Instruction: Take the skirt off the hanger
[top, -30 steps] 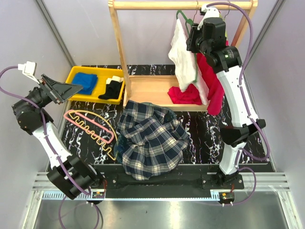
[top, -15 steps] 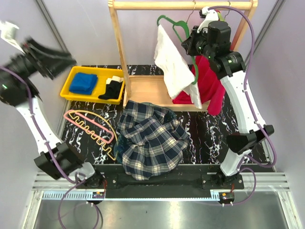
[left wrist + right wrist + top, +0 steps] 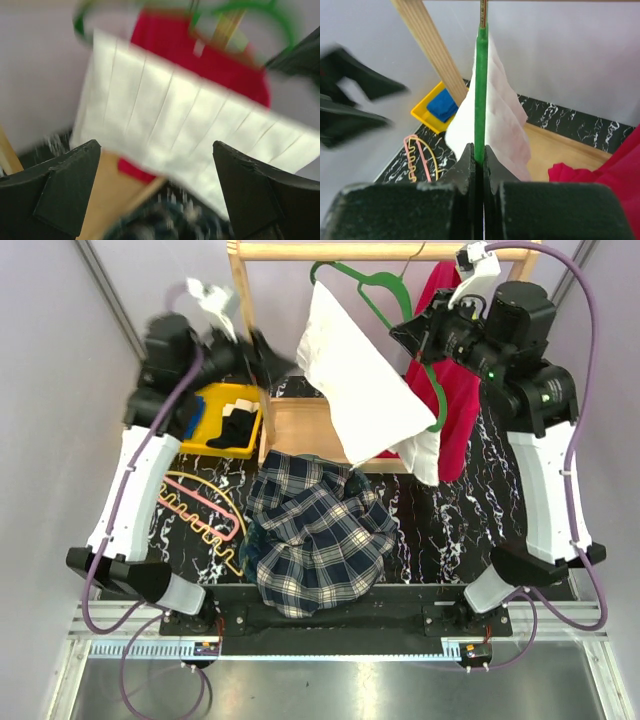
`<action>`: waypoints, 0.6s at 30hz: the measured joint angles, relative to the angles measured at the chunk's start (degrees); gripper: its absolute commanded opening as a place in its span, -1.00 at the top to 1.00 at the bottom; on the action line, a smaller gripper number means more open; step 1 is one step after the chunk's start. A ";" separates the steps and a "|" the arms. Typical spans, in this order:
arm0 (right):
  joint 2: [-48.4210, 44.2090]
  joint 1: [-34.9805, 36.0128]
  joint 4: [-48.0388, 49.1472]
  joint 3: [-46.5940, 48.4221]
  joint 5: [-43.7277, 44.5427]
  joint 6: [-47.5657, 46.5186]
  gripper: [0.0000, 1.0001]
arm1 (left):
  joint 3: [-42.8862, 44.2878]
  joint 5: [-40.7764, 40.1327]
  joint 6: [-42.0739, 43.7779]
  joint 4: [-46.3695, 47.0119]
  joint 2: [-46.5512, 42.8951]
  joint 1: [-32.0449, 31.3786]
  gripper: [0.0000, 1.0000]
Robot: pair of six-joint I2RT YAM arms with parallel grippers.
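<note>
From above: the white skirt (image 3: 360, 390) hangs on the green hanger (image 3: 385, 282), tilted out from the wooden rack (image 3: 290, 251) above the worktop (image 3: 430, 530).

Left wrist: your left jaws stand wide open, facing the skirt. Go in slowly and pinch its edge.

Right wrist: your right jaws are squeezed tight on the hanger. Hold it steady.

No writing can be read.

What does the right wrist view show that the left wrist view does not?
Only the right wrist view: the right fingers shut on the green hanger, a yellow tray with a blue cloth, and a pink hanger. Only the left wrist view: the pleats of the white skirt spread broadly. Both: the white skirt, green hanger, red garment and wooden rack.
</note>
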 measured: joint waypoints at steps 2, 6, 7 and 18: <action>-1.46 0.00 -1.27 -0.24 -0.31 -0.07 1.00 | -8.41 -2.38 4.66 -6.80 -1.36 -2.12 -0.98; -5.90 0.00 -1.09 -4.28 -1.64 0.52 1.00 | -20.87 -5.46 9.81 -15.96 -6.25 -1.68 -0.98; -7.32 0.00 -0.26 -5.44 -2.03 0.76 1.00 | -23.30 -5.84 10.54 -17.62 -8.70 -1.44 -0.98; -22.18 0.00 6.73 -14.19 -7.26 5.68 1.00 | -33.35 13.27 -2.03 -9.16 -26.32 13.38 -0.97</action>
